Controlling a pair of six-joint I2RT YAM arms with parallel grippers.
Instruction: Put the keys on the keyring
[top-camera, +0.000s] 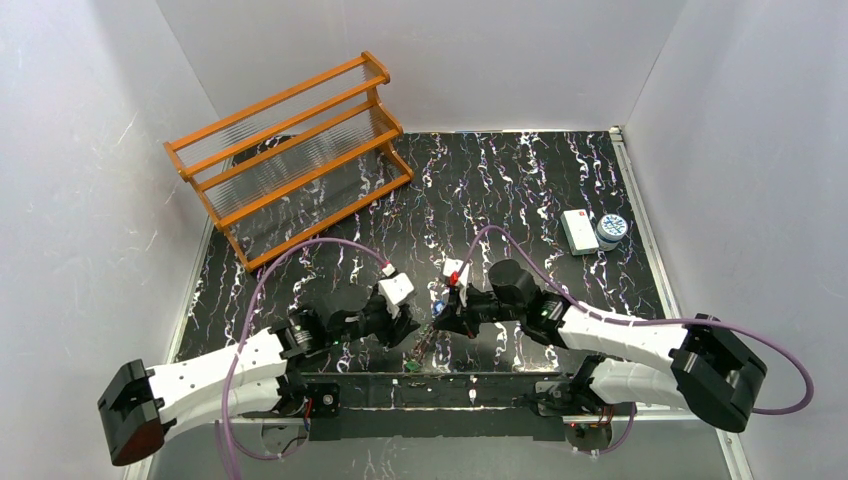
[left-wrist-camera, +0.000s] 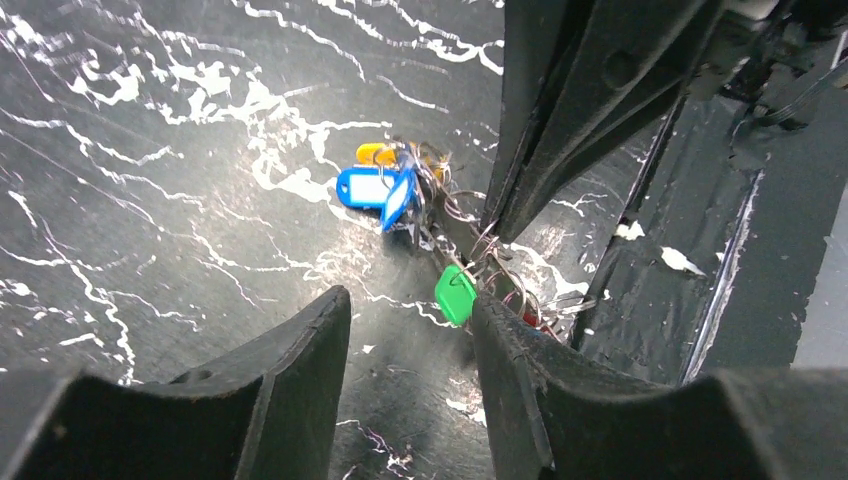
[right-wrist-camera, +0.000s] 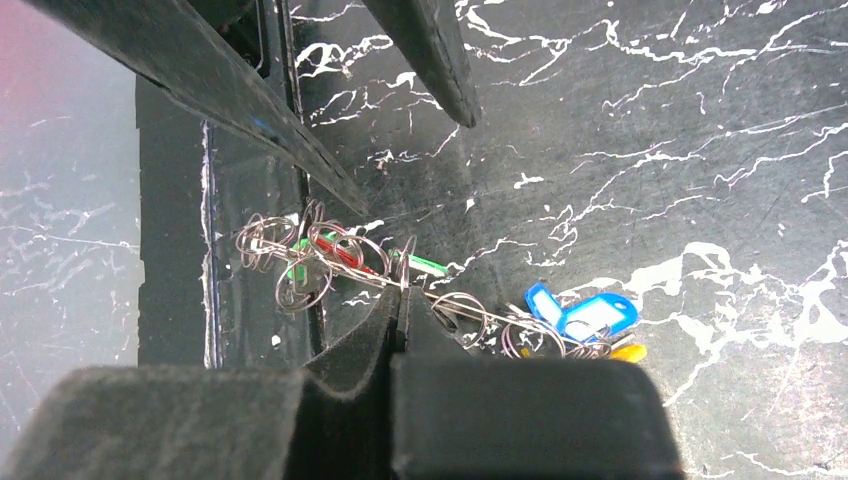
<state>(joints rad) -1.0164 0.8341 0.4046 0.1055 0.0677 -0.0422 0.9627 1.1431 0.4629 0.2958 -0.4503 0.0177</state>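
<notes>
Only overhead: rack (top-camera: 278, 107) beyond keys (top-camera: 428, 338).

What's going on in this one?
The right arm's fingers are shut on the thin wire keyring within a bunch of small keys with green, blue, yellow and red plastic tags, held up above the black marbled table. The left arm's fingers are open, poised beside the green tag.

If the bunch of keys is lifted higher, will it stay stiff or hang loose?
Probably floppy: the keys sit on many linked wire loops, so they would likely dangle and swing. Likely light too; the tags look thin plastic.
</notes>
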